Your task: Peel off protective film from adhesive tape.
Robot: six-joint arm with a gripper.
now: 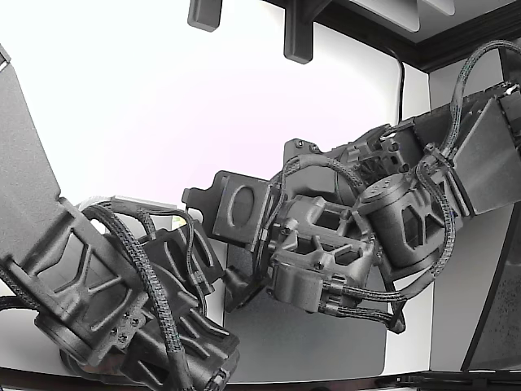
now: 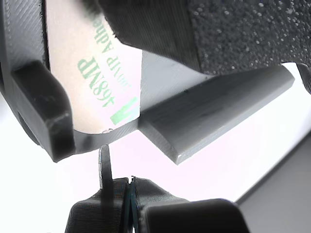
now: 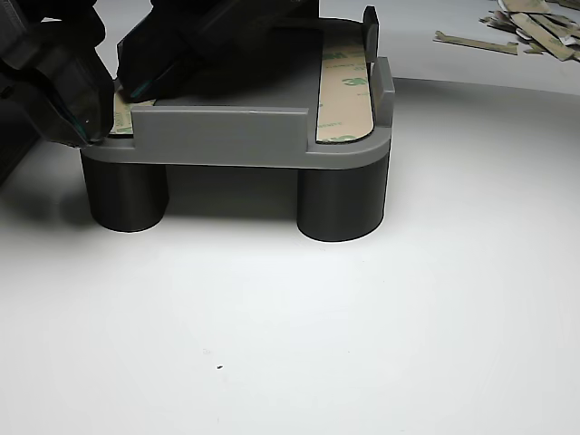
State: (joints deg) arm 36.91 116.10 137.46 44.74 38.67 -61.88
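A plain white table [image 3: 362,344] is seen, with torn film scraps [image 3: 530,23] at the other view's far right. Tan adhesive tape [image 3: 343,91], printed green, is laid on a grey legged fixture [image 3: 227,136]. Whether the gripper [image 3: 100,100], at the fixture's left end, is clenched cannot be told.

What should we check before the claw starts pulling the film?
1. Fixture sits level on both legs: ok.
2. Liner on the far tape strip still flat and in place: ok.
3. Claw positioned at the near strip: ok, tips sit at its end.
4. Film edge actually pinched: cannot tell; the tips hide the contact.
5. Printed liner exposed on the fixture's face in the wrist view: ok.
6. Peeled scraps kept away from the fixture: ok, piled at the far edge.
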